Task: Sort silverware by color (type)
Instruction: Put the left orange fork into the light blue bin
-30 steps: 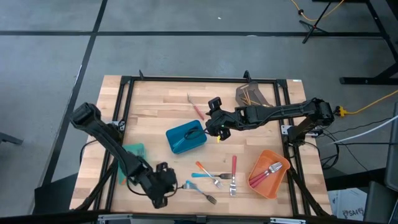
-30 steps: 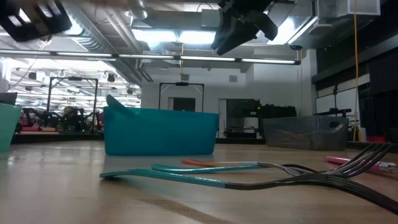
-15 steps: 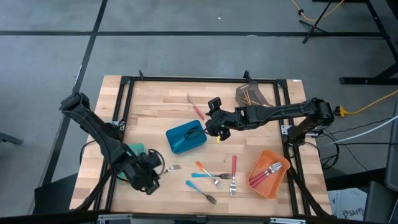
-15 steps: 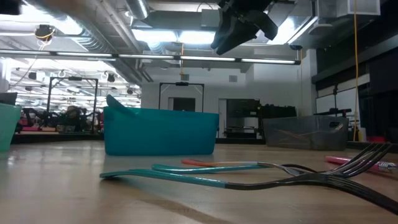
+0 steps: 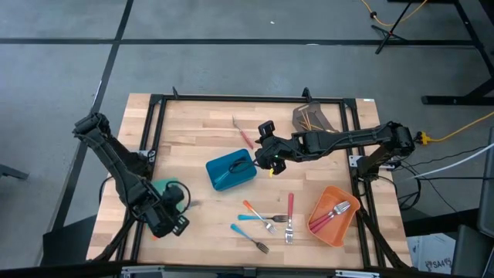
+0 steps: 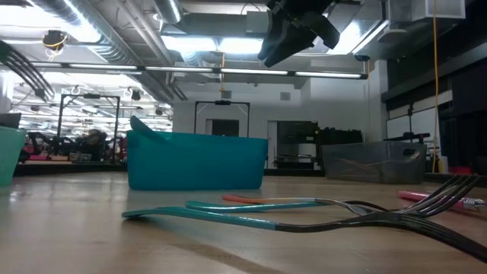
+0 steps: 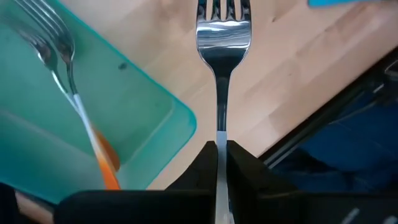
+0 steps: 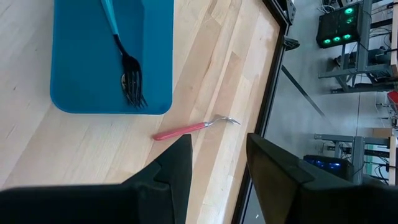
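My left gripper (image 5: 171,219) hangs by the near side of the teal bin (image 5: 164,190), shut on a fork (image 7: 222,56) whose silver head sticks out past the fingers; part of its pale handle shows between them. An orange-handled fork (image 7: 69,87) lies in the teal bin (image 7: 137,118). My right gripper (image 5: 270,160) hovers open and empty by the right end of the blue bin (image 5: 231,171), where a blue-handled fork (image 8: 124,62) lies. Loose forks (image 5: 266,220) with orange, blue and red handles lie flat on the table near its front. My left gripper pinches the fork's pale handle just behind the metal neck between its two fingers (image 7: 239,158). The fingers point steeply down and lie along the fork, the head pointing away from them. The fork is lifted clear, over bare table beside the teal bin's corner.
An orange bin (image 5: 333,215) with red-handled forks sits at the near right, and a grey bin (image 5: 312,117) at the far right. A red-handled fork (image 8: 193,129) lies on the table beyond the blue bin. A black frame (image 5: 231,98) rims the table.
My left gripper has risen and gone from the table's near edge toward its left edge, over to the teal bin, rolling its wrist as it went. It stays shut on the fork, which now points its head out over bare table. My right arm kept still.
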Tool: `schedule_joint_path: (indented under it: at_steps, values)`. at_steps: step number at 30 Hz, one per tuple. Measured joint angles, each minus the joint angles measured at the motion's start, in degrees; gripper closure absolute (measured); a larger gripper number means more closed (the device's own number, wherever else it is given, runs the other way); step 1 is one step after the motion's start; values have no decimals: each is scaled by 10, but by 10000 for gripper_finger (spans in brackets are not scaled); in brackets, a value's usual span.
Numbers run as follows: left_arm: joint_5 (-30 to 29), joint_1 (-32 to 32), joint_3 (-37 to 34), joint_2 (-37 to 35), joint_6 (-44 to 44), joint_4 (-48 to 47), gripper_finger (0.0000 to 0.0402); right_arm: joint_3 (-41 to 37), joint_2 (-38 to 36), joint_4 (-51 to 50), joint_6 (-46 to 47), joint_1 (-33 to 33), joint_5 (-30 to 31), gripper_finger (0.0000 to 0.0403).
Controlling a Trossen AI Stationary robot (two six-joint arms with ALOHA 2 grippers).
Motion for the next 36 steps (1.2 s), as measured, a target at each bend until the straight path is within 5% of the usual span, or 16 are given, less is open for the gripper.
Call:
schedule_joint_path:
  at_steps: [19,26,32,36]
  values:
    - [0,-49,0,0,-233,-107,394,0,0,0,3,0,0,258]
    - [1,-57,0,0,-238,-132,394,0,0,0,3,0,0,258]
    - [81,-57,0,0,-239,-195,394,0,0,0,3,0,0,258]
    - [84,-57,1,5,-238,-208,394,0,0,0,3,0,0,258]
